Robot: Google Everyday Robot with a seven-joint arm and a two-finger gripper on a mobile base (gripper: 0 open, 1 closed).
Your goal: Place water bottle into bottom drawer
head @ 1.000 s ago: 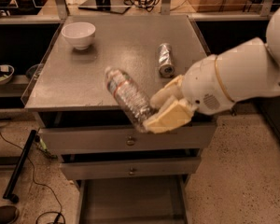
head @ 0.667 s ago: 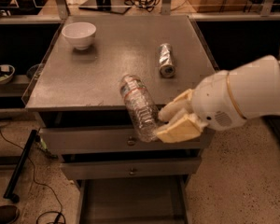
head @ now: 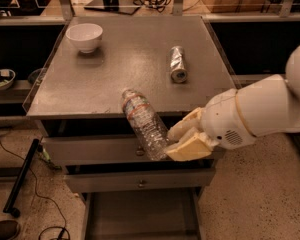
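Observation:
The water bottle (head: 144, 122) is clear crinkled plastic with a thin reddish label band, tilted with its top up and left. My gripper (head: 182, 140) is shut on its lower end and holds it in the air in front of the upper drawers (head: 100, 149), over the cabinet's front edge. My white arm (head: 260, 111) comes in from the right. The bottom drawer (head: 140, 216) stands pulled out below, showing a plain grey floor.
A white bowl (head: 84, 36) stands at the back left of the grey cabinet top (head: 120, 74). A silver can (head: 178, 63) lies on its side at the right. Cables (head: 20, 194) and a shoe (head: 4, 229) are on the floor at left.
My gripper has moved down and to the right with the bottle, from over the cabinet top to in front of the drawers.

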